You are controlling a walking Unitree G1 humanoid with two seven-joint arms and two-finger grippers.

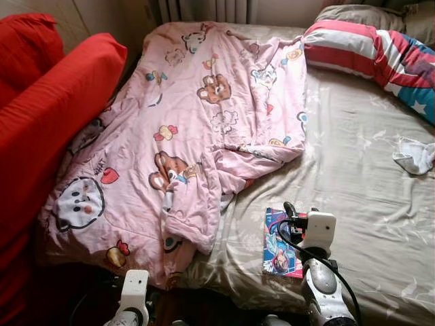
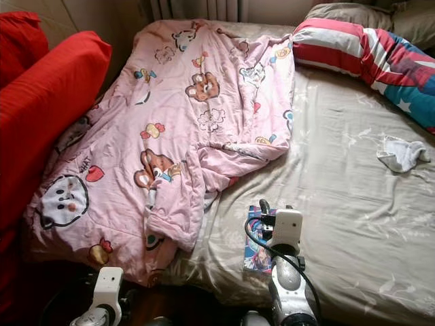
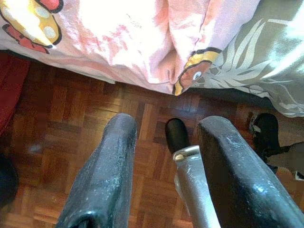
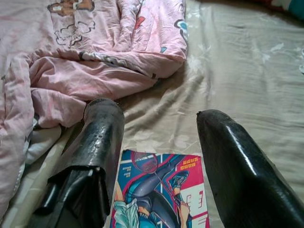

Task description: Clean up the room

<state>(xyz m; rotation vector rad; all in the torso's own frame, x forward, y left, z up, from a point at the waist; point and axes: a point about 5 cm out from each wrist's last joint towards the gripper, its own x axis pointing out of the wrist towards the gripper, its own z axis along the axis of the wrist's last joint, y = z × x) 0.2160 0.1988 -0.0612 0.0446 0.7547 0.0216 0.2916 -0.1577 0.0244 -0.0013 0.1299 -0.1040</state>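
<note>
Hovering wide over the comic book [image 4: 159,190], right gripper [image 4: 159,156]; left gripper [image 3: 164,166] apparently wide too.

glossy magazine [image 1: 282,242], cloth quilt [image 1: 183,136], wood floor [image 3: 71,137]

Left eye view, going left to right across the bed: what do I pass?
Red cushion → pink cartoon quilt → comic book under the right gripper → white cloth near the bed's right edge.

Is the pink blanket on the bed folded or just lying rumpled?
Rumpled. The pink blanket lies spread unevenly over the bed, its near corner bunched and hanging over the edge.
</note>
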